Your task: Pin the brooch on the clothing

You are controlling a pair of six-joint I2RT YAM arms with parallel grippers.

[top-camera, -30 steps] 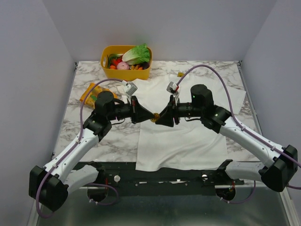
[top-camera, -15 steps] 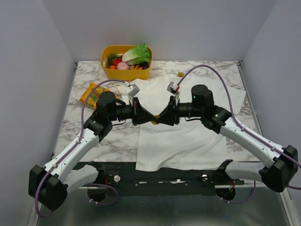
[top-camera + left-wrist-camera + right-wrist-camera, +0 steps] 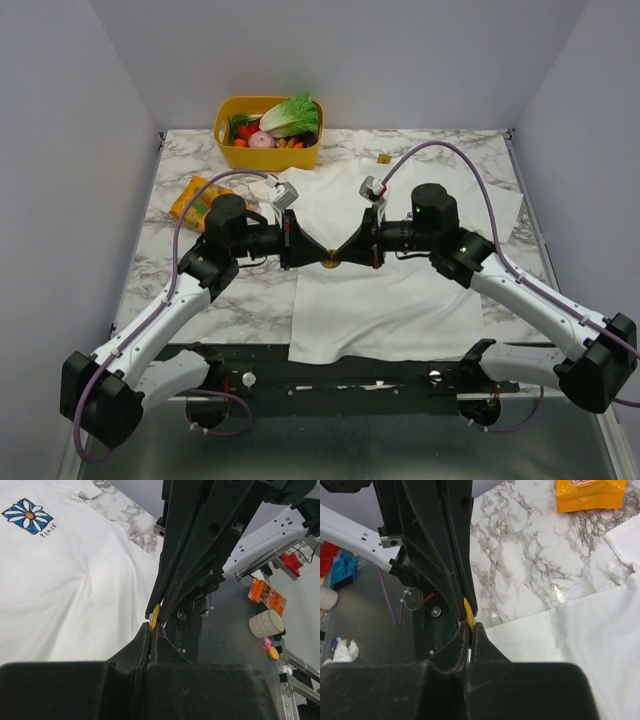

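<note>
The brooch (image 3: pixel 330 263), a tiny gold-yellow disc, hangs in the air above the clothing (image 3: pixel 400 300), a white T-shirt spread on the marble table. My left gripper (image 3: pixel 322 260) and my right gripper (image 3: pixel 339 261) meet tip to tip at the brooch, and both are shut on it from opposite sides. In the left wrist view the brooch (image 3: pixel 155 617) shows edge-on between my left gripper (image 3: pixel 153 629) and the right one's tips. The right wrist view has the brooch (image 3: pixel 468 617) just above my right gripper (image 3: pixel 472 629). The shirt's blue flower print (image 3: pixel 28 515) lies under the right arm.
A yellow basket (image 3: pixel 226 152) of vegetables stands at the back left. An orange snack packet (image 3: pixel 188 196) lies left of the shirt, behind the left arm. A small yellow tag (image 3: pixel 384 158) sits near the back edge.
My right gripper has gone from open to shut on the brooch that the left gripper holds. The left gripper has shifted slightly toward the front.
</note>
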